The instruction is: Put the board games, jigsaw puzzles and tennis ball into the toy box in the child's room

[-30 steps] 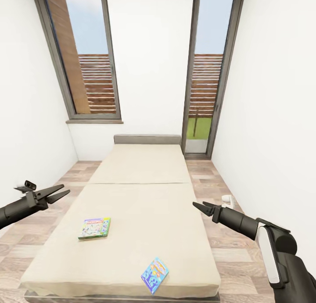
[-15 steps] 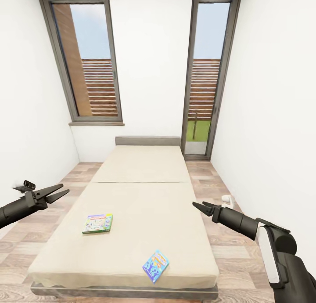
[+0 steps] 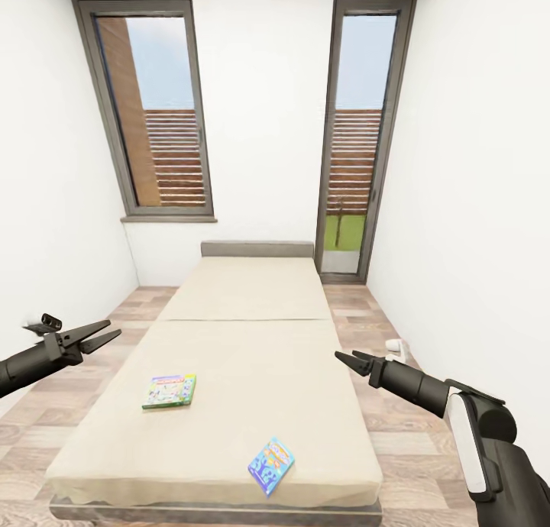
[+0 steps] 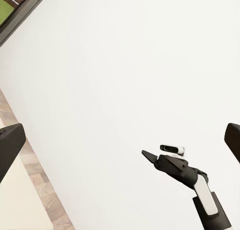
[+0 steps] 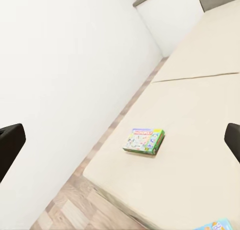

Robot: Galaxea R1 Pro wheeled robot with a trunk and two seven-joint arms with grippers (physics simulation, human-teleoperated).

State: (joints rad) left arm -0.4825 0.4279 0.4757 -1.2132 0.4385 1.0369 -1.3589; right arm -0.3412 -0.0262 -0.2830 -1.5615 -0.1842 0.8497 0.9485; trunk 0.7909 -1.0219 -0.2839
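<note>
Two board games lie flat on the beige bed point(image 3: 252, 344). The green-and-white one point(image 3: 169, 391) point(image 5: 144, 140) rests near the bed's left side. A smaller blue one point(image 3: 270, 464) sits close to the foot edge, and its corner point(image 5: 216, 224) peeks into the right wrist view. My left gripper point(image 3: 108, 334) hovers open over the floor left of the bed, well above the green game. To the right of the bed my right gripper point(image 3: 344, 357) point(image 4: 148, 154) hangs open, holding nothing. The table, toy box, jigsaw puzzles and tennis ball are out of view.
The bed runs lengthwise to a grey headboard point(image 3: 257, 248) under the far wall. Narrow strips of wood floor point(image 3: 382, 412) run along both sides between white walls. Two tall windows point(image 3: 156, 107) stand at the back. The small white object point(image 3: 395, 347) by my right gripper is that arm's wrist camera.
The whole picture has shifted: the camera has drawn back a little, so the bed's foot edge and window tops show more. Both games and both grippers hold their places.
</note>
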